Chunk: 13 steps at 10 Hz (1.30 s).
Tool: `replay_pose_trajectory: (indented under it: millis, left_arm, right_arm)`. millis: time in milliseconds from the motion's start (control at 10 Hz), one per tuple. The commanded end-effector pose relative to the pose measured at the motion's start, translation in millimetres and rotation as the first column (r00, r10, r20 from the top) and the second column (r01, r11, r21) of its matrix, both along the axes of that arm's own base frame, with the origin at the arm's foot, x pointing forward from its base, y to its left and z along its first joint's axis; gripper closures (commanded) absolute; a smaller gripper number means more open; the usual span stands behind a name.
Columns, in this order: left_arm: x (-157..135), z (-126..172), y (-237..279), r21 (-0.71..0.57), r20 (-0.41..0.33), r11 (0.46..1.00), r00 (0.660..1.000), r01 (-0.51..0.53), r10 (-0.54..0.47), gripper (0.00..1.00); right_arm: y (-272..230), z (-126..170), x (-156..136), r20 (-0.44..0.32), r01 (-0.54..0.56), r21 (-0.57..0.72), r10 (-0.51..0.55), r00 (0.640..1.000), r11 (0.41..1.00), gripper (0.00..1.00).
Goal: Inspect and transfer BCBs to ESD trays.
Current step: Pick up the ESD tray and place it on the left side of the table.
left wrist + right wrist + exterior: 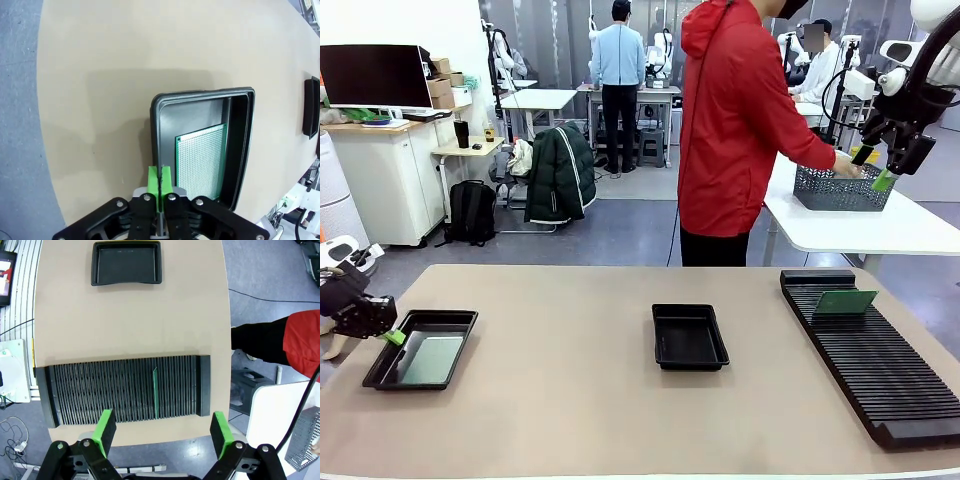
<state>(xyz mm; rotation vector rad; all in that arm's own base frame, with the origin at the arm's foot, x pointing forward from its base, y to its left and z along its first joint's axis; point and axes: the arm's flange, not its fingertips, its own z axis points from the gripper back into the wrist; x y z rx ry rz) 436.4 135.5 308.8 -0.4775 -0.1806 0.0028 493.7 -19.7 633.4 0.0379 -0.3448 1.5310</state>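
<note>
With my right pincer [163,425] wide open and empty (the left pincer [160,176] shut on the left tray's rim), a skewed descent could topple the BCB [155,392] standing in the slotted rack [100,387] ahead.

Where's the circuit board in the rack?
Front view: the green circuit board stands upright near the far end of the slotted rack, right side of the table.

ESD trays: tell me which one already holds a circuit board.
The tray at the robot's left, beside the left gripper: a green circuit board lies flat on its floor. The tray at the table's middle shows bare black floor.
</note>
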Motion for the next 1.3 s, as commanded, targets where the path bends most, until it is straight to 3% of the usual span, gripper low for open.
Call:
replay_pose_trajectory:
  millis: [0,200,300,400,500,600,700,800,900,1000,1100,1200]
  left_arm:
    - [-2,3,3,0.003,0.005,1.0,1.0,-0.001,0.001,1.0]
    - [0,0,0,0.0,0.0,1.0,1.0,0.0,0.0,0.97]
    - [0,4,-1,0.015,-0.008,1.0,1.0,-0.005,0.005,0.82]
    - [1,6,-3,0.022,-0.023,1.0,1.0,-0.006,0.007,0.8]
    - [1,8,-4,0.036,-0.039,0.999,0.999,-0.006,0.007,0.65]
    - [2,10,-5,0.042,-0.05,0.999,0.999,-0.006,0.008,0.63]
    - [1,15,-5,0.054,-0.057,0.998,0.998,-0.013,0.016,0.47]
    - [0,21,-5,0.065,-0.062,0.998,0.998,-0.014,0.018,0.45]
    - [-1,30,-5,0.085,-0.069,0.996,0.997,-0.016,0.022,0.3]
    - [-2,41,-6,0.094,-0.073,0.996,0.997,-0.005,0.012,0.28]
    - [-3,53,-7,0.093,-0.08,0.996,0.997,0.019,-0.011,0.12]
    - [-2,65,-10,0.107,-0.096,0.993,0.995,0.04,-0.03,0.1]
  right_arm:
    - [-1,0,0,0.0,0.001,0.0,-0.001,1.0,1.0,0.0]
    - [-1,0,0,0.0,0.001,0.0,-0.001,1.0,1.0,0.0]
    - [-1,0,0,0.0,0.001,0.0,-0.001,1.0,1.0,0.0]
    - [-1,0,0,0.0,0.001,0.0,-0.001,1.0,1.0,0.0]
    - [-1,0,0,0.0,0.001,0.0,-0.001,1.0,1.0,0.0]
    - [-1,0,0,0.0,0.001,0.0,-0.001,1.0,1.0,0.0]
    - [-1,0,0,0.0,0.001,0.0,-0.001,1.0,1.0,0.0]
    - [-1,0,0,0.0,0.001,0.0,-0.001,1.0,1.0,0.0]
    - [-1,0,0,0.0,0.001,0.0,-0.001,1.0,1.0,0.0]
    - [-1,0,0,0.0,0.001,0.0,-0.001,1.0,1.0,0.0]
    - [-1,0,0,0.0,0.001,0.0,-0.001,1.0,1.0,0.0]
    - [-1,0,0,0.0,0.001,0.0,-0.001,1.0,1.0,0.0]
